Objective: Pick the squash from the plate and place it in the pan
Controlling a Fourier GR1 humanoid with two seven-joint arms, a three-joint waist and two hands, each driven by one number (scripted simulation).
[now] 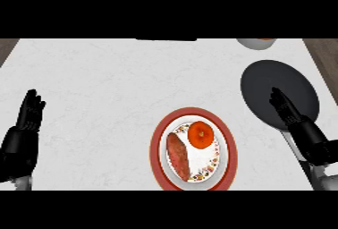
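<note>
A plate [224,154] with a red rim and patterned white centre lies at the lower middle of the counter. On it sit a round orange squash [200,134] and, to its left, a long reddish-brown item [177,154]. The dark round pan [264,85] lies at the right, beyond the plate. My right hand [289,112] is open, fingers straight, over the pan's near edge, to the right of the plate and apart from the squash. At the left edge my left hand [29,114] rests open with fingers up, holding nothing.
A pale bowl [255,43] with something orange inside shows partly at the counter's far right edge. A dark strip [166,39] runs along the far edge. Brown floor shows past the counter's corners.
</note>
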